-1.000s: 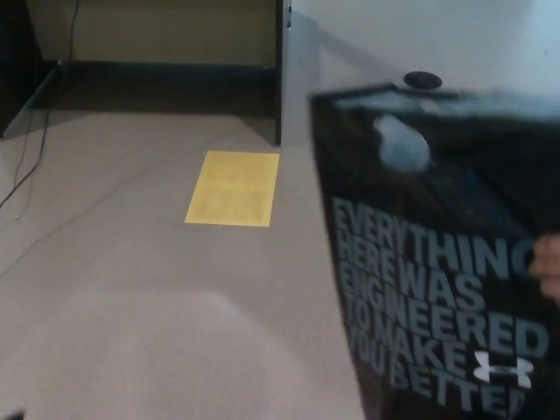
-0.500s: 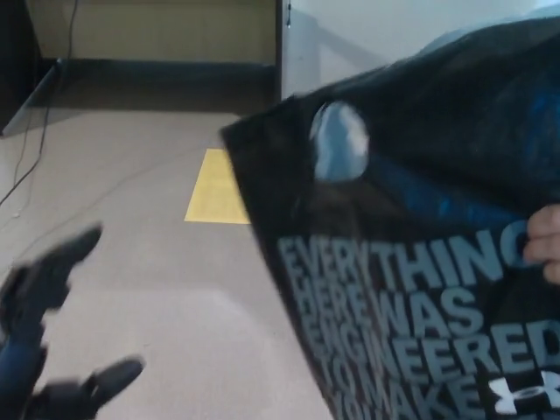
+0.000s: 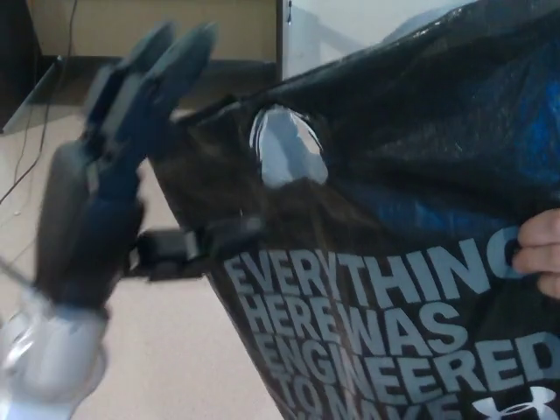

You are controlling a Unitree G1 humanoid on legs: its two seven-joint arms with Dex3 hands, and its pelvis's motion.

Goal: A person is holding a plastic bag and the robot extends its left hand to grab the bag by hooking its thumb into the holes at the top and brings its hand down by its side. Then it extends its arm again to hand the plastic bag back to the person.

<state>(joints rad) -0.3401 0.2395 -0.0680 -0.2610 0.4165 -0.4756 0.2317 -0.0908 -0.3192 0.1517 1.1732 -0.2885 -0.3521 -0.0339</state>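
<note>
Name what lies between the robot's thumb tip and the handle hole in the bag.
In the head view, only the black bag's own plastic separates the left hand's thumb from the handle hole.

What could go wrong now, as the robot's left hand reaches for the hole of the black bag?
1. The left hand is open beside the bag, its thumb pointing at the bag's face below the handle hole; it may push the plastic rather than hook it.
2. The person's hand grips only the far edge, so the tilted bag could swing away.
</note>
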